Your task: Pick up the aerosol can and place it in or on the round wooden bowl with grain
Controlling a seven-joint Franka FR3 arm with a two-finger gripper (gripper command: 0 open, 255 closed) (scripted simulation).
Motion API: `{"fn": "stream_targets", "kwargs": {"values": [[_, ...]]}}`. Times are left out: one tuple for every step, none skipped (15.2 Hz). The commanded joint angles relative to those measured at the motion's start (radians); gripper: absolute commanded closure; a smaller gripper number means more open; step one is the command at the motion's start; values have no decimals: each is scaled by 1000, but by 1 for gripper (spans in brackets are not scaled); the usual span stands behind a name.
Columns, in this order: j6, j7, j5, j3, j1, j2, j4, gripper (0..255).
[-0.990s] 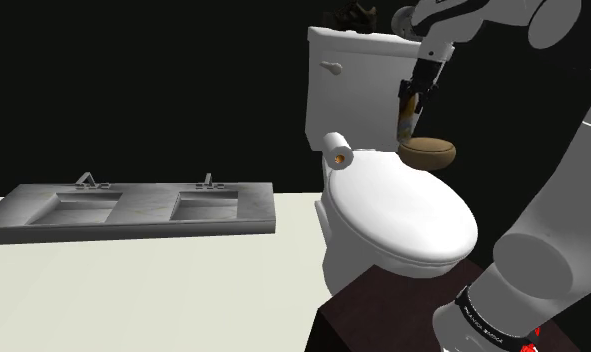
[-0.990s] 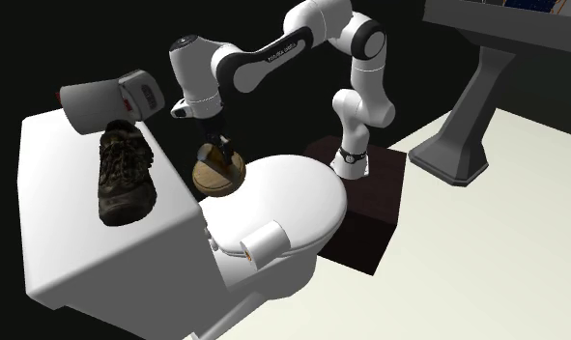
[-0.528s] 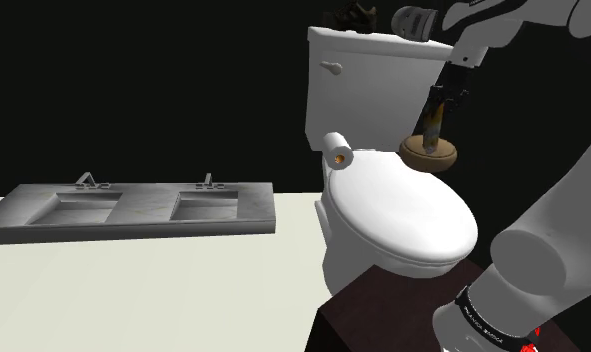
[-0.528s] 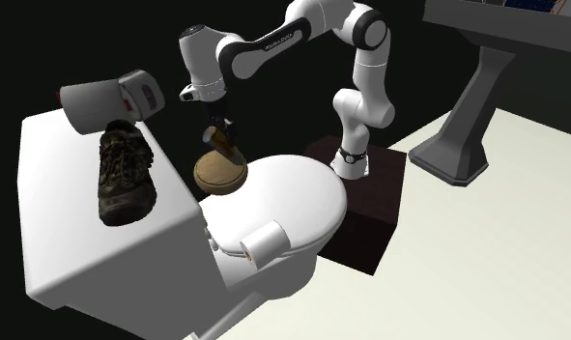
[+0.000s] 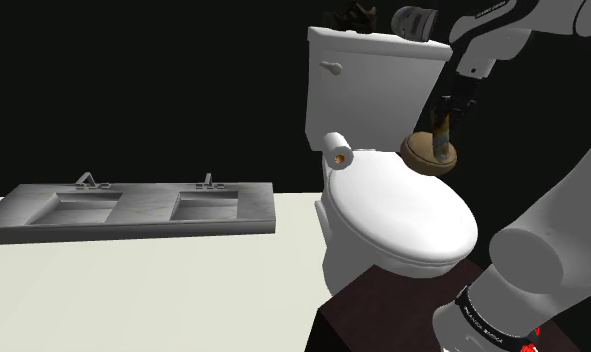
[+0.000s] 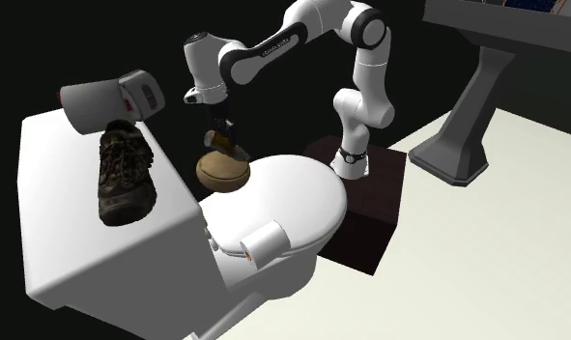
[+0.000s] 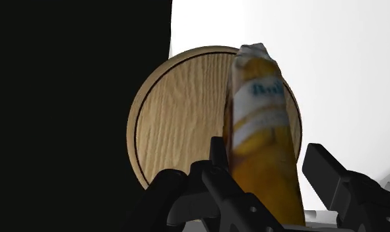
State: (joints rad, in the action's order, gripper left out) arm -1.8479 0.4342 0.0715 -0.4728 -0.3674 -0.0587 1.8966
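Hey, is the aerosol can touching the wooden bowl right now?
Touching. In the shoulder view the aerosol can stands with its lower end down inside the wooden bowl, no gap between them.

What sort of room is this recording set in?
Most likely a bathroom: a white toilet with its tank, a paper roll on it, and a double sink nearby.

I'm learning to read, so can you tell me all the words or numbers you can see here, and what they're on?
Aerosol can: blue lettering on a white band, too blurred to read.
Arm's upper link: light lettering, too small to read.
Black band at the arm's base: white lettering, too small to read.
No other writing seen.
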Motion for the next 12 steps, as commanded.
{"fn": "stream_targets", "kwargs": {"values": [[-27, 3, 2, 0, 0, -4, 25, 255], [-40, 4, 4, 0, 0, -7, 34, 255], [-53, 6, 6, 0, -1, -11, 43, 255], [-65, 8, 9, 0, -1, -15, 53, 255], [-78, 11, 11, 0, -1, -19, 62, 255], [-91, 13, 14, 0, -2, -24, 70, 255], [-105, 15, 17, 1, -2, -30, 80, 255], [-105, 15, 17, 1, -2, -29, 80, 255], [-105, 15, 17, 1, -2, -30, 80, 255], [-105, 15, 17, 1, -2, -30, 80, 255], [-105, 15, 17, 1, -2, -30, 80, 255], [-105, 15, 17, 1, -2, -30, 80, 255]]}}
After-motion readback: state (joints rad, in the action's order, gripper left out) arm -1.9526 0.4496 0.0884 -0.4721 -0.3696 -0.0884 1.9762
